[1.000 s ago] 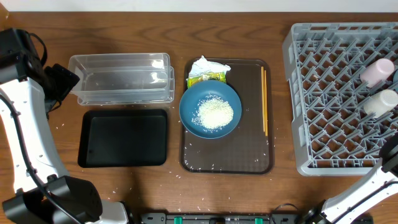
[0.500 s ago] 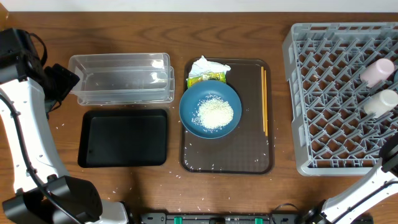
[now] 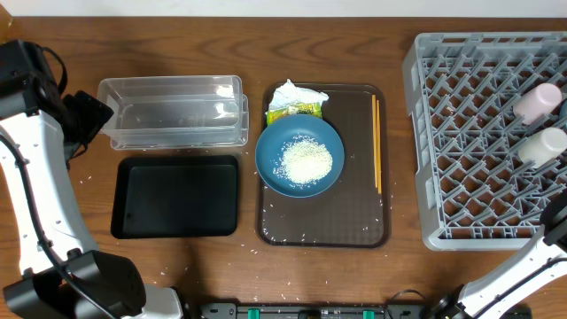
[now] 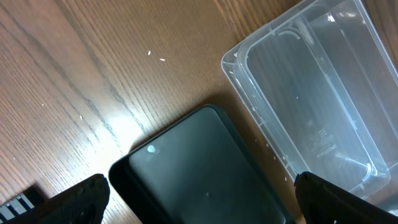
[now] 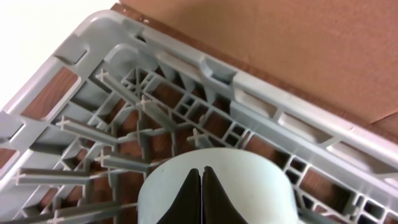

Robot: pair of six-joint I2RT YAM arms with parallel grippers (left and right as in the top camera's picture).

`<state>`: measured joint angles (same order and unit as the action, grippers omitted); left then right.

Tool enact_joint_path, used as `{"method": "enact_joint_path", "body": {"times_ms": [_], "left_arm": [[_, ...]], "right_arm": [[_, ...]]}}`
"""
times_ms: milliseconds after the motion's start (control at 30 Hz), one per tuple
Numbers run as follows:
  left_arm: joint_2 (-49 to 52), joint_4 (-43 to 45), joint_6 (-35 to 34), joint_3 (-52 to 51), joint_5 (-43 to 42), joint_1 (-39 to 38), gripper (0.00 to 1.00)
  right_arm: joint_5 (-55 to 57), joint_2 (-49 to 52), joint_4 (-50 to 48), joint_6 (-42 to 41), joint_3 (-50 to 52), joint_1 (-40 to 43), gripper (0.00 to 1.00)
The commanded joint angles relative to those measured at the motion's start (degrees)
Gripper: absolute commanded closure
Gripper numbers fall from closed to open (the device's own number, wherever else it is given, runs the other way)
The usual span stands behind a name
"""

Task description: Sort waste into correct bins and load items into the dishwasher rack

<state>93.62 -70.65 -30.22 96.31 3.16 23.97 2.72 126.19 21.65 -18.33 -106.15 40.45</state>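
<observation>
The dark-blue bowl [image 3: 299, 157] holds a pile of rice [image 3: 306, 162] on the brown serving tray [image 3: 363, 221]. Behind it lie the white napkin [image 3: 294, 93] and the yellow-green wrapper [image 3: 294, 110]. The chopsticks [image 3: 376, 144] lie along the tray's right side. The pink cup [image 3: 537, 103] and white cup [image 3: 544, 144] lie in the grey rack [image 3: 461, 142]. My left gripper [image 4: 199, 202] is open and empty above the black tray [image 4: 205, 168], beside the clear tub [image 4: 311, 93]. My right gripper [image 5: 201, 180] is shut over a pale round bowl [image 5: 261, 186] in the rack's corner [image 5: 155, 56].
The clear tub [image 3: 173, 111] and black tray [image 3: 175, 197] sit left of the brown tray. Loose rice grains [image 3: 266, 301] are scattered on the wooden table near the front edge. The right arm [image 3: 532, 266] rises at the front right.
</observation>
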Motion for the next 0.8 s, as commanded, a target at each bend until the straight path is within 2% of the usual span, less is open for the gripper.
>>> {"method": "enact_joint_path", "body": {"times_ms": [0,133,233,333,433,533,633,767], "left_arm": [[-0.79,-0.26,-0.52,0.90,0.33,0.20,0.02],[-0.79,-0.26,-0.52,0.90,0.33,0.20,0.02],[-0.79,-0.26,-0.52,0.90,0.33,0.20,0.02],[-0.79,-0.26,-0.52,0.90,0.33,0.20,0.02],[-0.79,-0.26,-0.52,0.90,0.33,0.20,0.02],[-0.79,-0.26,-0.52,0.90,0.33,0.17,0.02],[-0.79,-0.26,-0.52,0.90,0.33,0.20,0.02],[-0.79,-0.26,-0.52,0.90,0.33,0.17,0.02]], "right_arm": [[-4.87,-1.09,0.44,0.81,0.02,-0.59,0.99],[-15.15,-5.14,0.46,0.79,0.02,-1.40,0.98],[-26.86,-8.52,0.52,0.81,0.02,-2.25,0.91],[-32.17,-11.61,1.07,0.79,0.02,-3.72,0.91],[-30.97,-14.71,3.26,2.67,0.02,-7.10,0.90],[-23.74,-16.85,7.39,8.15,0.02,-12.79,0.83],[-17.31,-17.22,11.98,9.49,0.02,-17.94,0.80],[-15.63,-17.20,17.97,10.32,0.02,-23.08,0.76]]}}
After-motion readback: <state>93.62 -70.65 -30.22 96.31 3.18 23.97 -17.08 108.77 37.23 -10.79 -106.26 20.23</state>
